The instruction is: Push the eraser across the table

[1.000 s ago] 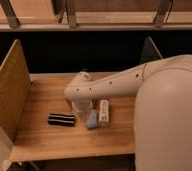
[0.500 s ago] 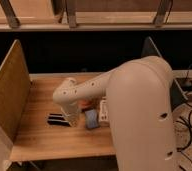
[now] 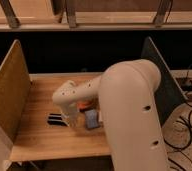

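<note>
Lower now than half a second back, the arm sets its hand [image 3: 71, 116] at the right end of the eraser [image 3: 54, 119], which lies crosswise, left of it, near the bench's [image 3: 39, 142] middle. Whether the hand is open or closed I cannot tell.

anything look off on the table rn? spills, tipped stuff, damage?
Nothing stands out. The eraser lies flat on the table, beside the gripper, which is down near the tabletop. The blue-grey block sits on the gripper's other side. No spill or damage visible, though the arm hides part of the table.
</note>
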